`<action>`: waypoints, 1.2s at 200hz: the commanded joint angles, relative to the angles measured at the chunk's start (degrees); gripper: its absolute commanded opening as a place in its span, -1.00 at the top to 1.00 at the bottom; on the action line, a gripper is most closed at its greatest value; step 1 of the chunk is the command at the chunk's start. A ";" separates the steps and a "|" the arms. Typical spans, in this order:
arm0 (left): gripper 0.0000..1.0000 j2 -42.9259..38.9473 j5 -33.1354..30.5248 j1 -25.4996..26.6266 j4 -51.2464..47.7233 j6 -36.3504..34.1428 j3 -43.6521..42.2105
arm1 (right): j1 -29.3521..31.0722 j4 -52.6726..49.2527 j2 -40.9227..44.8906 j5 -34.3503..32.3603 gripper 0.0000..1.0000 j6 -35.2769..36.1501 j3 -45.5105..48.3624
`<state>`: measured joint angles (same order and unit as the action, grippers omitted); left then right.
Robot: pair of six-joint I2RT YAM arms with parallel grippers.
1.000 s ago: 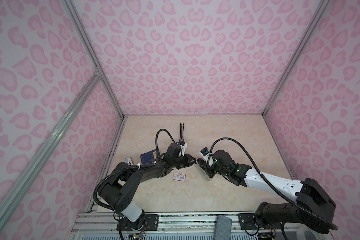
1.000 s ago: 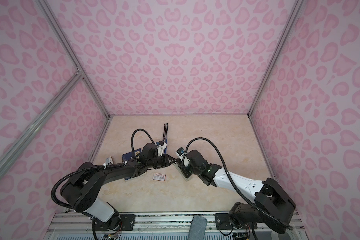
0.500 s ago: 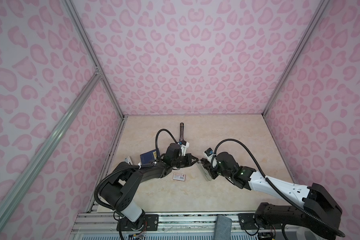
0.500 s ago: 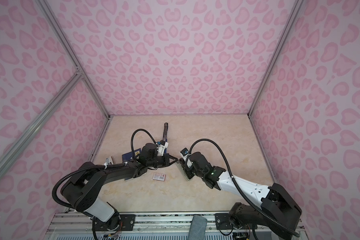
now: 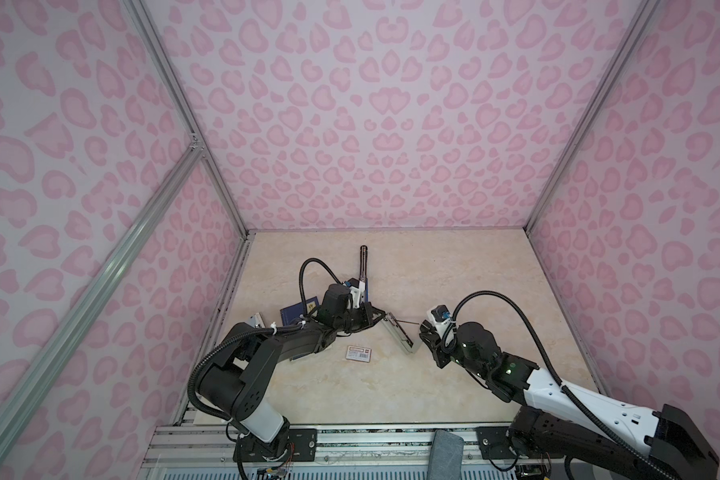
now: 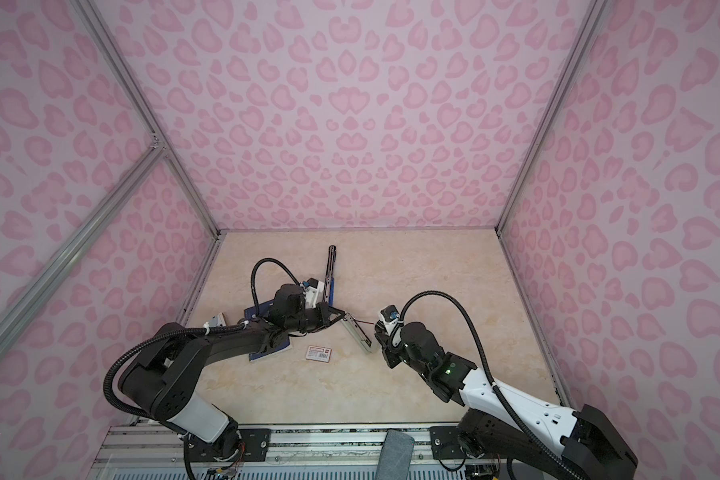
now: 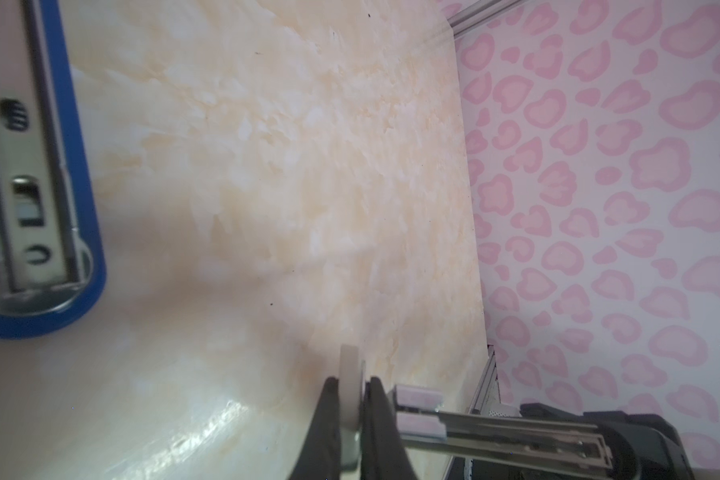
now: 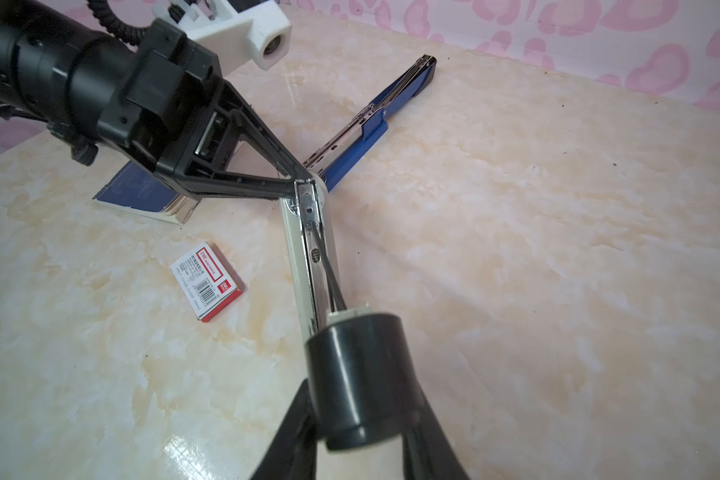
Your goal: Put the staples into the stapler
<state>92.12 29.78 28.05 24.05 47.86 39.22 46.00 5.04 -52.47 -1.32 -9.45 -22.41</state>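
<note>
Step (judged): magazine exposure | cream plastic stapler [image 8: 298,257], mid-frame: left end effector [image 8: 302,183] clenches tip, right end effector [image 8: 362,415] grasps black rear | grey staples [image 5: 255,323] in pale tray, left edge | next, likely: fetch strip.

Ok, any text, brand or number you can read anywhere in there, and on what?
No text reads cleanly.
Staple box: white print on the red label, small black lines, a barcode with digits; all too small to read.
Dark blue booklet: faint cover print, unreadable.
White stapler, blue stapler: no lettering visible.
</note>
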 commanded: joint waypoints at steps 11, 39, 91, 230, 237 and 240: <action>0.92 -0.27 -6.42 -3.08 -2.39 -1.60 -0.19 | -0.12 3.70 3.43 -3.67 1.00 -2.61 4.51; 0.92 -0.17 -5.54 -5.77 -1.38 -1.96 -0.98 | 0.18 5.35 5.12 -3.28 1.00 -5.25 8.10; 0.92 0.73 -4.55 -8.15 -1.33 -3.88 -1.08 | 1.77 6.55 7.79 -6.47 1.00 -8.63 12.35; 0.92 3.16 -3.63 -10.50 0.31 -4.75 -2.06 | 7.06 -4.53 19.18 -19.24 0.33 -25.58 18.77; 0.92 3.16 -3.55 -10.55 0.74 -4.66 -2.24 | 7.13 -5.18 19.69 -19.66 0.32 -25.96 18.71; 0.93 3.16 -3.46 -10.56 0.81 -4.62 -2.23 | 7.12 -5.21 19.86 -19.68 0.32 -25.99 18.65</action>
<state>94.72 31.86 17.54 25.93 46.26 37.69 52.99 3.88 -33.95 -16.01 -32.47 -3.53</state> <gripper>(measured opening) 0.118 0.342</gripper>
